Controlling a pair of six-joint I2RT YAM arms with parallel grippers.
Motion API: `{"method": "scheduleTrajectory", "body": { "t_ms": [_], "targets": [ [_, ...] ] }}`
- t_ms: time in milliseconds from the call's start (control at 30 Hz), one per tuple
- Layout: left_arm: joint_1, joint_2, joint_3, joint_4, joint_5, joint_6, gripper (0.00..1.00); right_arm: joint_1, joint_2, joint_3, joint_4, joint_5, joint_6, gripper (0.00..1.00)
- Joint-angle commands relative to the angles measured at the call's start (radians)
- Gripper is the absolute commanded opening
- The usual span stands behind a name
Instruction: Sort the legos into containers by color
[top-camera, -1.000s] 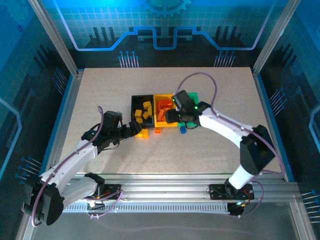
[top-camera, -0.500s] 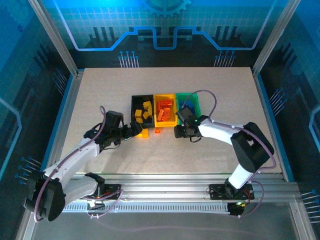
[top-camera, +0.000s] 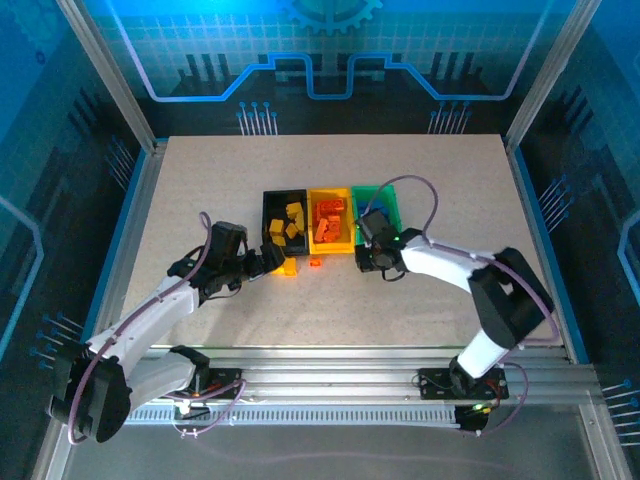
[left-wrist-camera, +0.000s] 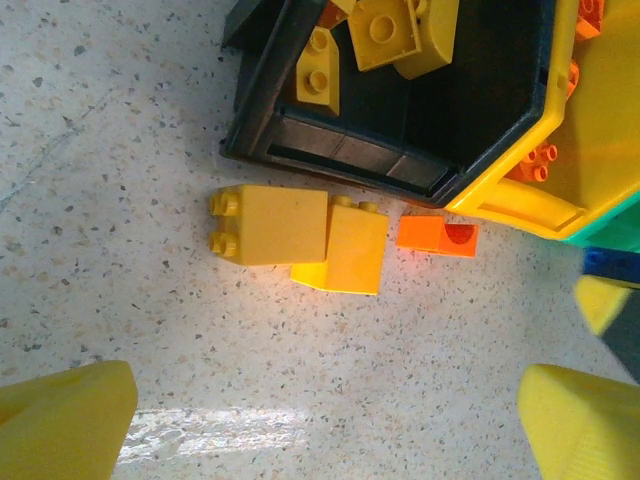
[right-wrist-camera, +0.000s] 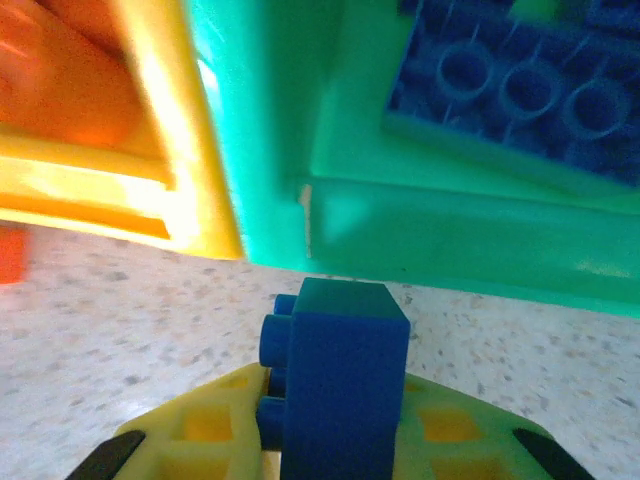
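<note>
Right fingers (top-camera: 367, 262): closed on one blue brick (right-wrist-camera: 340, 370), low at the tabletop (top-camera: 450, 200), just in front of the green bin (right-wrist-camera: 450, 235). Whether the brick has cleared the surface cannot be told.

Left fingers (top-camera: 263, 262): wide apart and empty, hovering in front of the black bin (left-wrist-camera: 340, 155).

Hazards, as judged:
- The blue brick sits right at the green bin's near wall. A lift that moves forward too early would strike the wall and could knock the brick loose or shove the joined bins.
- The grip appears to take only part of the brick, so it may twist or slip out on the way up.
- The two yellow bricks (left-wrist-camera: 270, 225) in front of the black bin touch each other, and an orange brick (left-wrist-camera: 437, 235) lies just beside them. A wide closing could catch two at once, or push the orange one under the yellow bin (left-wrist-camera: 520, 200).

Count:
- Bins: three, joined in a row
- Loose in front of the bins: two yellow, one orange
- Held: one blue
- In the black bin: at least three yellow
- In the yellow bin: several orange, number unclear
- In the green bin: at least two blue pieces seen
</note>
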Motion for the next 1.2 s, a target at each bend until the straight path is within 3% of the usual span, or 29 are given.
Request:
{"method": "scheduleTrajectory", "body": {
  "t_ms": [0,100,367,433,500,567,767,1067,1167],
  "targets": [
    [0.006,0.005,0.003,0.005,0.027,-0.002,0.99,-0.004,-0.128,0.022,-0.043,0.015,-0.010,0.23],
    [0.007,0.016,0.001,0.012,0.029,-0.002,0.99,-0.049,-0.096,0.112,-0.095,0.048,-0.020,0.25],
    [-0.008,0.045,0.024,-0.018,-0.004,0.007,0.97,-0.143,0.197,0.380,-0.136,0.101,-0.021,0.29],
    [-0.012,0.049,0.034,-0.033,-0.016,0.017,0.97,-0.146,0.229,0.420,-0.143,0.098,-0.018,0.42],
    [-0.016,0.052,0.042,-0.045,-0.023,0.029,0.95,-0.146,0.230,0.441,-0.139,0.083,-0.014,0.63],
    [-0.022,0.060,0.050,-0.056,-0.033,0.040,0.92,-0.139,0.207,0.439,-0.129,0.073,-0.014,0.69],
    [-0.074,0.146,0.066,-0.031,-0.118,0.071,0.87,-0.094,0.113,0.376,-0.108,0.055,-0.011,0.71],
    [-0.076,0.318,0.084,0.157,-0.185,0.074,0.84,-0.075,0.039,0.290,-0.083,0.039,0.006,0.70],
    [-0.066,0.377,0.094,0.155,-0.210,0.070,0.79,-0.078,0.023,0.278,-0.083,0.042,0.005,0.70]
  ]
}}
